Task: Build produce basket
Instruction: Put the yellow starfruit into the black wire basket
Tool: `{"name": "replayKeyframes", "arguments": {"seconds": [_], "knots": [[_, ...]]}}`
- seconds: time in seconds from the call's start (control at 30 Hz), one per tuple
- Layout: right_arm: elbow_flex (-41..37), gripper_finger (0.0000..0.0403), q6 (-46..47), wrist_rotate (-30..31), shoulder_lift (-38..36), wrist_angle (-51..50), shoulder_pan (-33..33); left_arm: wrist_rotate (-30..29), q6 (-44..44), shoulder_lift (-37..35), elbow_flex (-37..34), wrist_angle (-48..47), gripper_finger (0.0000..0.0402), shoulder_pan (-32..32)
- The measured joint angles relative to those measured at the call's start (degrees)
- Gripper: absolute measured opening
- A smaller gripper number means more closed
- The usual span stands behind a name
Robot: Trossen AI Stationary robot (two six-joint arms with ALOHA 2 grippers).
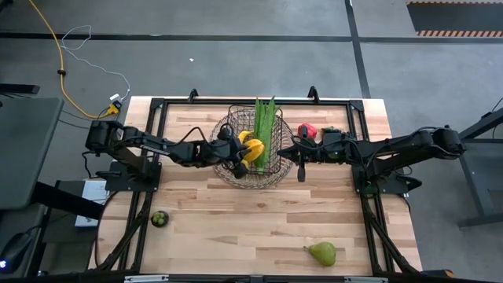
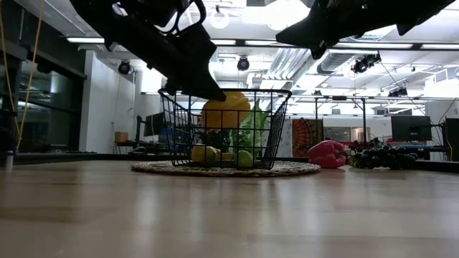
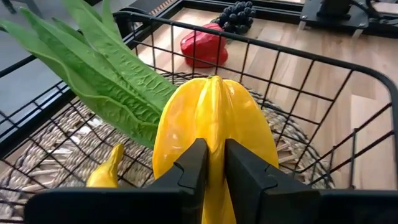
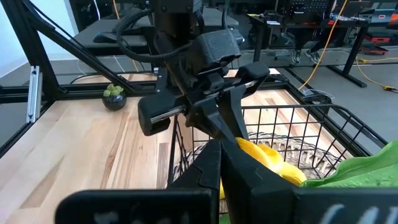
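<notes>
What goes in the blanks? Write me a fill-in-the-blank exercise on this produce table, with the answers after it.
1. The left gripper is shut on the glossy yellow-orange toy star fruit, held over the dark wire-mesh ____.
2. The long green leafy bunch lies ____ the basket.
3. The green toy pear lies on the wooden table, on the ____ arm's side.
4. The red toy pepper sits outside the basket, beside the dark ____.
Answers: basket; inside; right; grapes.
</notes>
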Motion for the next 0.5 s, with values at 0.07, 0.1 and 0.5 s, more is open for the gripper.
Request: {"name": "replayKeyframes", "arguments": {"seconds": [0.07,0.1,0.5], "knots": [[0.0,0.0,0.0,0.0,0.0,0.0,0.0,-0.4,0.0,0.0,0.0,-0.2,0.0044,0.0],[0.0,0.0,0.0,0.0,0.0,0.0,0.0,-0.4,0.0,0.0,0.0,-0.2,0.0045,0.0],[0.0,0.0,0.0,0.0,0.4,0.2,0.0,-5.1,-1.9,1.9,0.0,0.7,0.0082,0.1]]}}
